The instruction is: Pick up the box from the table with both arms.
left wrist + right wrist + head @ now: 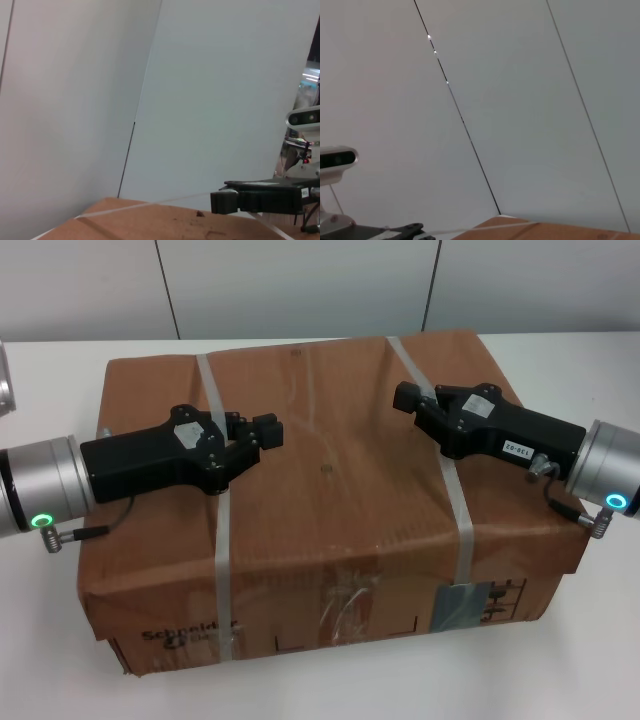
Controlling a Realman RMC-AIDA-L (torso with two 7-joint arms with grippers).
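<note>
Head view: box (330, 500) sits mid-table (60, 640), label side toward near edge, straps running front to back. Left gripper (262, 432) over box top by the left strap, fingers nearly closed. Right gripper (407, 397) over top by the right strap; fingers closed. Both arms reach inward over the lid, holding the box by its two straps; box not yet lifted.

Creased matt cardboard box (330, 510), smooth white table (40, 620).

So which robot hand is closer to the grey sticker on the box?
The right gripper. It sits over the box by the strap that runs down to the grey label. The left gripper is above the other strap, farther away.
</note>
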